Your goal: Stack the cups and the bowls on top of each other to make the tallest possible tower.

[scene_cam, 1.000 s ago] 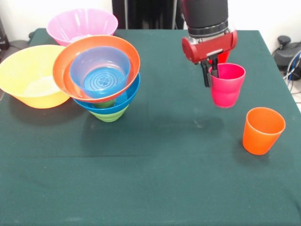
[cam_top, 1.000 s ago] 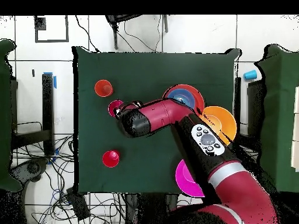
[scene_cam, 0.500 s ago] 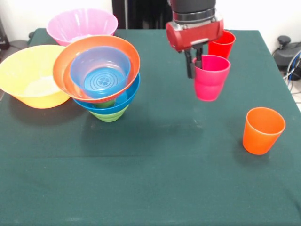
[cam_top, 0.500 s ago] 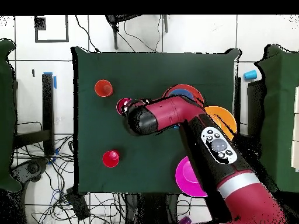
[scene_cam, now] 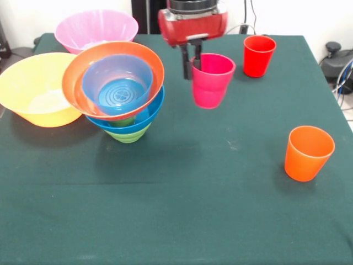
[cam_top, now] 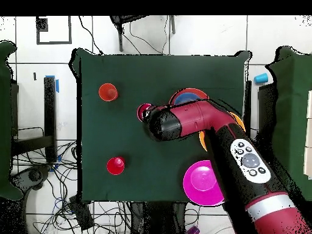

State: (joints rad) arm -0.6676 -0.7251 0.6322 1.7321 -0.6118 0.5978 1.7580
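Observation:
My gripper (scene_cam: 192, 68) is shut on the rim of the magenta-pink cup (scene_cam: 212, 81), which hangs upright above the table, just right of the tower (scene_cam: 122, 88). One finger is inside the cup and one outside. The tower has a small green bowl (scene_cam: 128, 134) at its base, then the wide blue bowl (scene_cam: 151, 115), the tilted orange-red bowl (scene_cam: 77, 74) and the translucent blue bowl (scene_cam: 117, 83). In the overhead view the magenta-pink cup (cam_top: 144, 111) shows at the arm's tip, beside the tower (cam_top: 190, 95). A red cup (scene_cam: 259, 54) and an orange cup (scene_cam: 309, 153) stand apart.
A big yellow-orange bowl (scene_cam: 32, 91) and a big pink bowl (scene_cam: 96, 27) sit left of and behind the tower. In the overhead view the orange cup (cam_top: 108, 92), the red cup (cam_top: 116, 165) and the pink bowl (cam_top: 204, 183) show on the dark green table (cam_top: 122, 67).
The gripper has carried the magenta-pink cup up off the table and leftward in the front view, away from the orange cup and toward the tower. The red cup behind it is now uncovered.

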